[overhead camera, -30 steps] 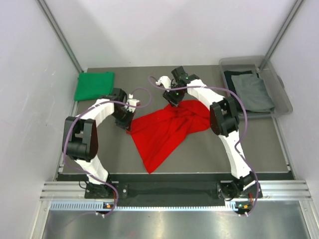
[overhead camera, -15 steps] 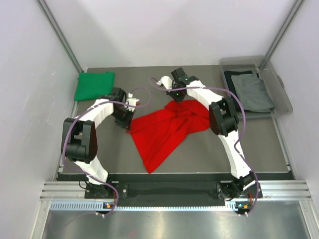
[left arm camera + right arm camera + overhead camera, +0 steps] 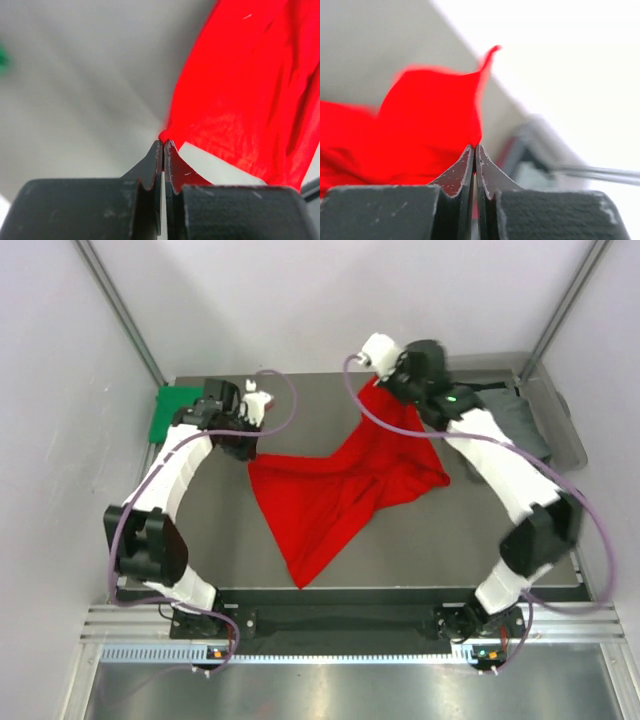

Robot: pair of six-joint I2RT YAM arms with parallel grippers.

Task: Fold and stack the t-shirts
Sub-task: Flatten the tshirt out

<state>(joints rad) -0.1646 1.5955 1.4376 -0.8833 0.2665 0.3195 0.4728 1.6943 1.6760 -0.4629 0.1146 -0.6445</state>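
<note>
A bright red t-shirt (image 3: 340,490) hangs stretched between both grippers, its lower end trailing on the table toward the front. My left gripper (image 3: 246,452) is shut on the red t-shirt's left corner; in the left wrist view the red t-shirt (image 3: 240,95) bunches right at the closed tips of the left gripper (image 3: 164,143). My right gripper (image 3: 383,383) is shut on the shirt's upper edge near the back; the right wrist view shows the red t-shirt (image 3: 420,130) pinched in the right gripper (image 3: 475,147). A folded green t-shirt (image 3: 162,416) lies at the back left, partly behind the left arm.
A clear plastic bin (image 3: 568,445) stands at the back right, holding a grey t-shirt (image 3: 522,422) over a dark one, partly hidden by the right arm. White walls close in both sides and the back.
My right gripper has shut on the red t-shirt and swung up toward the back right. The left arm has moved up and back, and the shirt now hangs spread between them.
</note>
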